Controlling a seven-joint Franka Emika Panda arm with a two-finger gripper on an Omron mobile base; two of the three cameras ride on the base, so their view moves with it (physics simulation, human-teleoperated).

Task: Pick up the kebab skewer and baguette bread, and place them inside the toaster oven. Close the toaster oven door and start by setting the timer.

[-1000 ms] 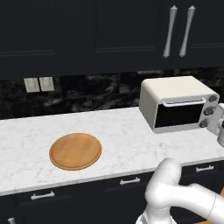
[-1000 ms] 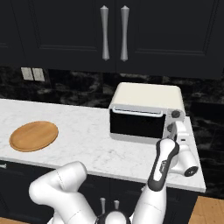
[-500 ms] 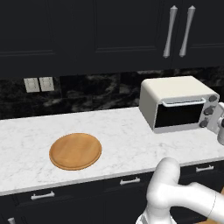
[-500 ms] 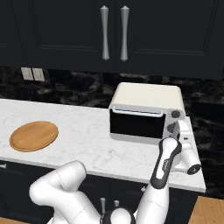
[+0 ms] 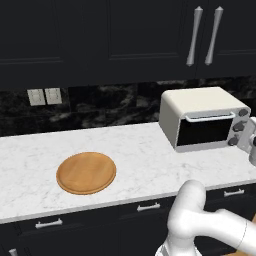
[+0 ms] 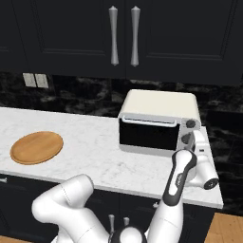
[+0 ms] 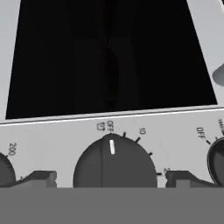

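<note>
On the marble bench (image 5: pixel 145 160), toaster oven door (image 5: pixel 205 131) closed — jaws unchanged, wide apart astride timer knob (image 7: pixel 114 162), pointer at OFF — timer unset.

Only real difference from a second ago: the hand has crept in closer to the toaster oven (image 6: pixel 159 126), so the gripper (image 6: pixel 188 141) now sits right up against the control panel, its wide-open fingers straddling the timer knob (image 7: pixel 114 162) whose mark points near OFF.

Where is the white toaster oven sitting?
The toaster oven sits at the right end of the marble counter, against the dark backsplash, far from the round wooden board on the left.
</note>
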